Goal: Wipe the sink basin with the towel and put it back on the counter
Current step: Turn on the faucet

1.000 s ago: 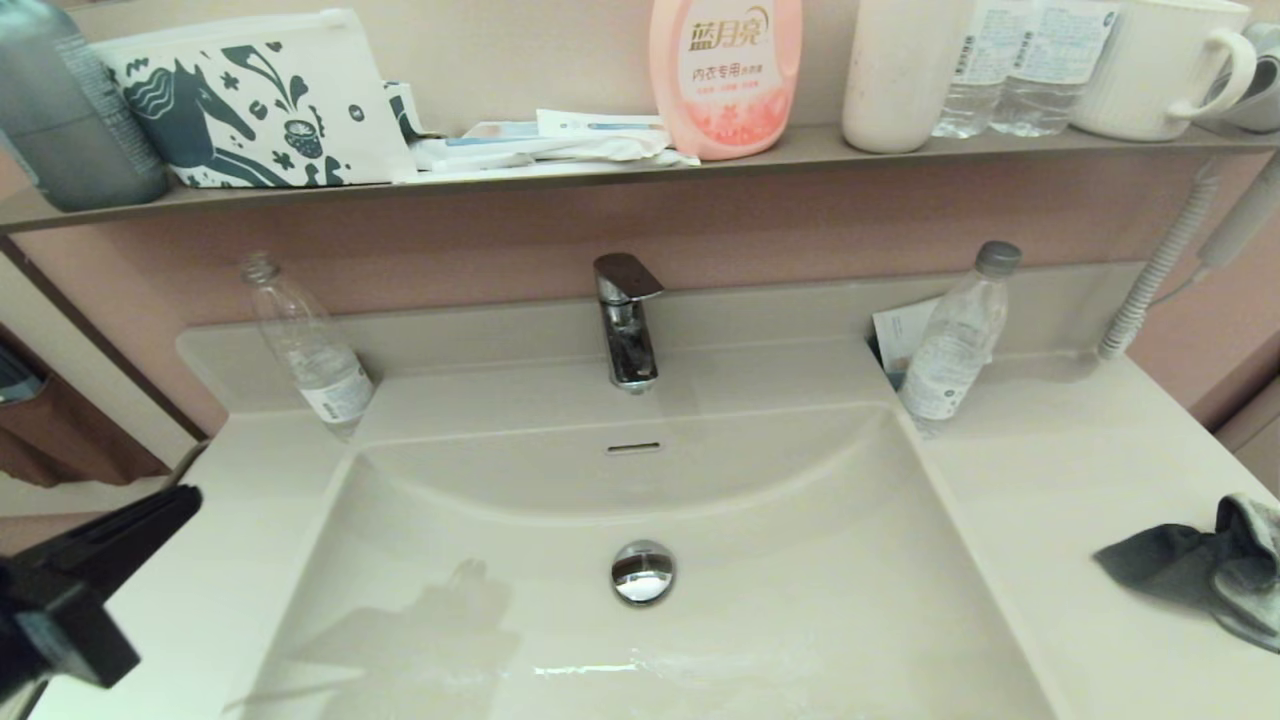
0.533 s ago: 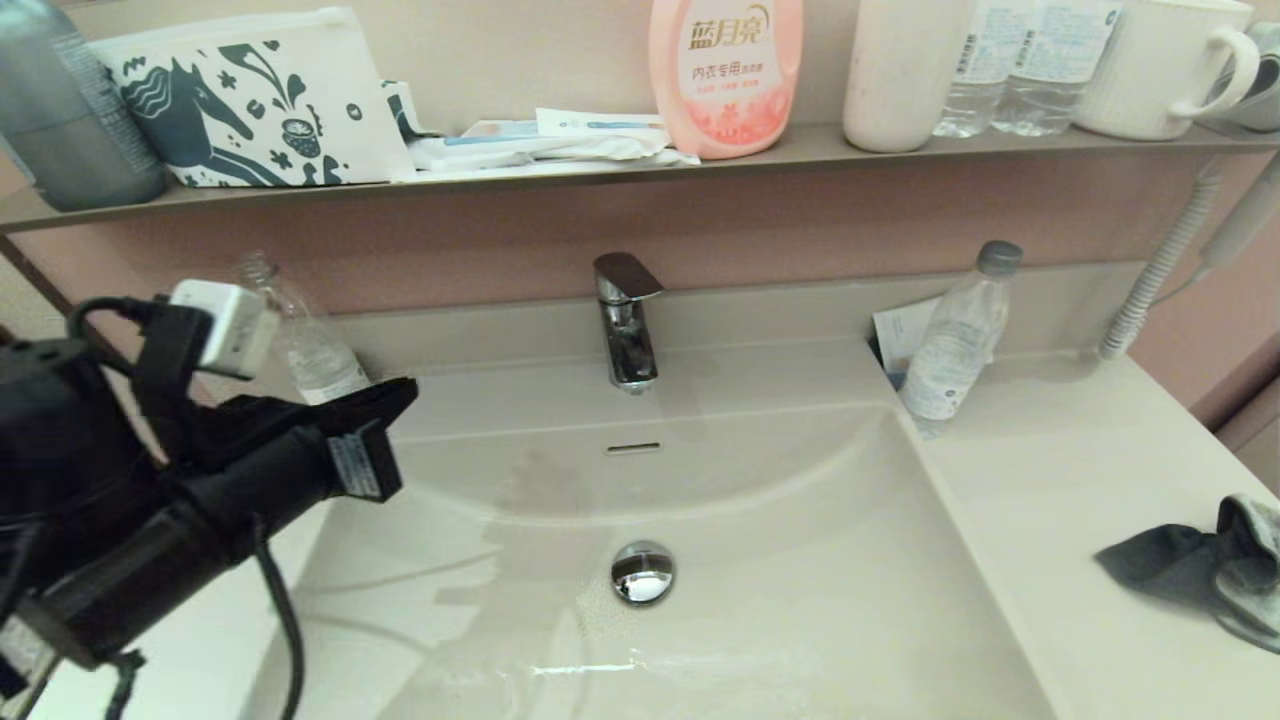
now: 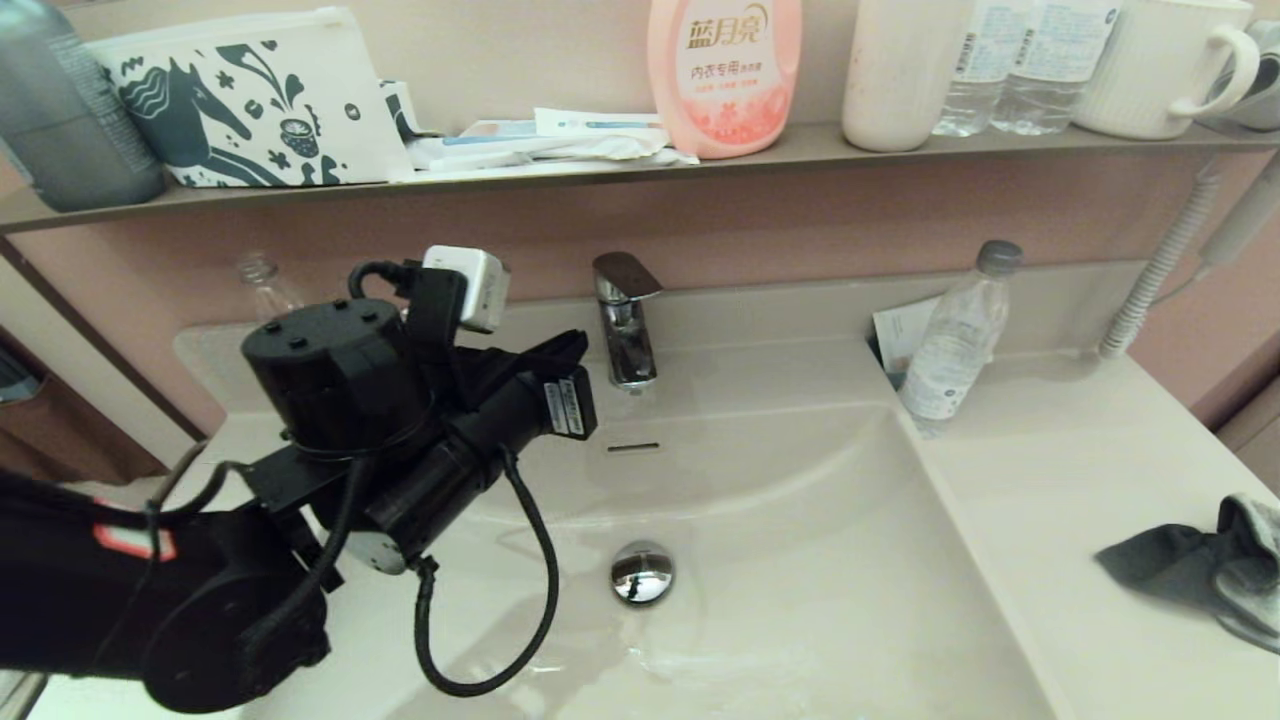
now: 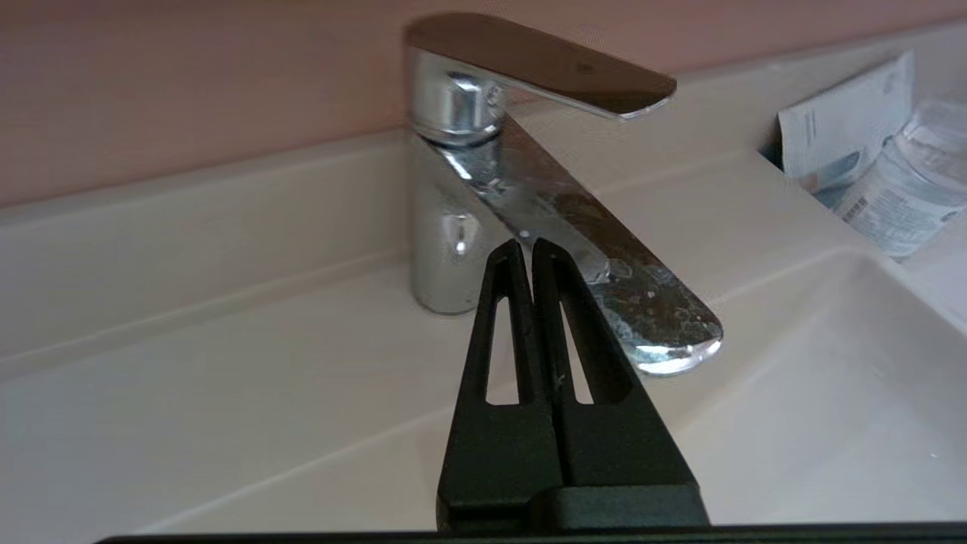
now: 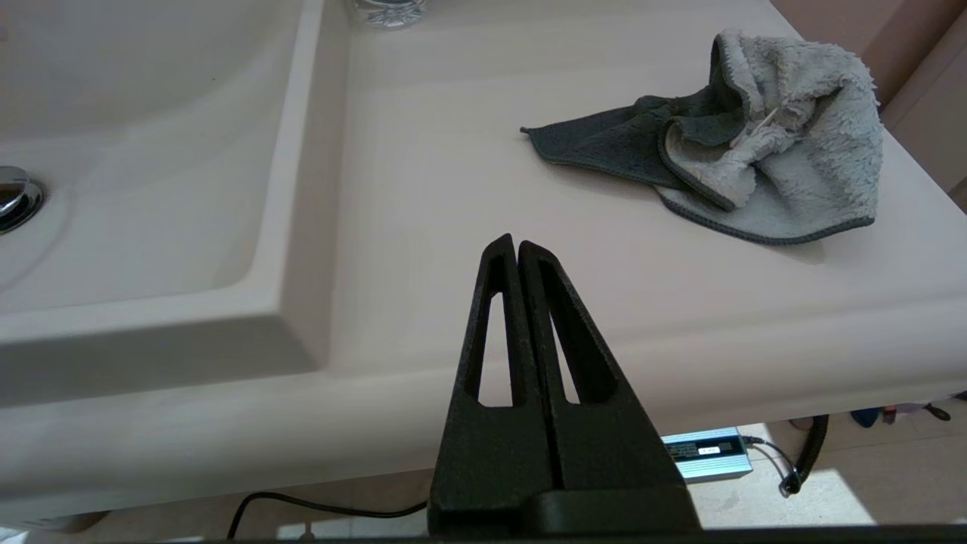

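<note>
The left claw [image 3: 570, 350] hangs over the back left part of the basin [image 3: 800, 520], clenched on nothing, its tips just short of the tap [image 3: 625, 320]. In the left wrist view the closed tips [image 4: 527, 253] sit right in front of the tap's spout, close enough that any further forward push would likely knock them into the chrome. The loose cable [image 3: 520, 600] drooping from the left arm dangles into the basin near the drain plug [image 3: 642, 572]; it could drag through the wet patch at the front of the bowl or catch on the plug.

The towel [image 3: 1195, 570] lies crumpled on the desk [image 3: 1050, 480] to the right of the basin, close to the desk's right edge, untouched, so the wiping seems not yet begun. The right claw [image 5: 517, 249] is also clenched and empty, hovering off the front edge of the desk with the towel ahead of it. With its tips pressed together it cannot take the cloth; it would only shove it toward the far edge, where it might slide off. A bottle [image 3: 950, 345] leaning at the basin's back right corner could be toppled by a wide sweep.
</note>
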### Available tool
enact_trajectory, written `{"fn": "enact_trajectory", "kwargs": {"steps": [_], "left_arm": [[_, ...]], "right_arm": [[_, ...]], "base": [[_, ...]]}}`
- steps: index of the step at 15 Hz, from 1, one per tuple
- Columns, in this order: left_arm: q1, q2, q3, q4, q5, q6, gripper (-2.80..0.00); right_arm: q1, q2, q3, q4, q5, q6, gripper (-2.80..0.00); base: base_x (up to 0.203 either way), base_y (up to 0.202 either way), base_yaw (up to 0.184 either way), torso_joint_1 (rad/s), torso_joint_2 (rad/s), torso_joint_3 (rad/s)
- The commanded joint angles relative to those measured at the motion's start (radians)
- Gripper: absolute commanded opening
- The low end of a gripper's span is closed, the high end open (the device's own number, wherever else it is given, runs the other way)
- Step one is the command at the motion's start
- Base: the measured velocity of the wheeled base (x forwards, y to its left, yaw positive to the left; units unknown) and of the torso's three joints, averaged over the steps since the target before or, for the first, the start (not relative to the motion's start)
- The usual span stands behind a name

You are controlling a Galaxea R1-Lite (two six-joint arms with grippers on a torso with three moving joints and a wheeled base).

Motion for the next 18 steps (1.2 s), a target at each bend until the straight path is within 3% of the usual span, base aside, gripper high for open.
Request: {"fn": "enact_trajectory", "kwargs": {"steps": [1,7,11,18], "left_arm": [[-0.01,0.063,-0.039,-0.007,-0.001,0.001,-2.8],[-0.007,0.169,-0.156,-0.009,0.004,0.002,-2.8],[0.034,0.21,-0.253,-0.011,0.005,0.025,-2.8],[0.027,0.146,-0.276,-0.012,0.004,0.021,-2.8]], "right_arm": [[0.0,0.0,0.0,0.0,0.0,0.0,-2.8],[0.0,0.0,0.0,0.0,0.0,0.0,-2.8],[0.0,0.0,0.0,0.0,0.0,0.0,-2.8],[0.0,0.0,0.0,0.0,0.0,0.0,-2.8]], "base": [[0.0,0.0,0.0,0.0,0.0,0.0],[0.0,0.0,0.0,0.0,0.0,0.0],[0.0,0.0,0.0,0.0,0.0,0.0],[0.0,0.0,0.0,0.0,0.0,0.0]]}}
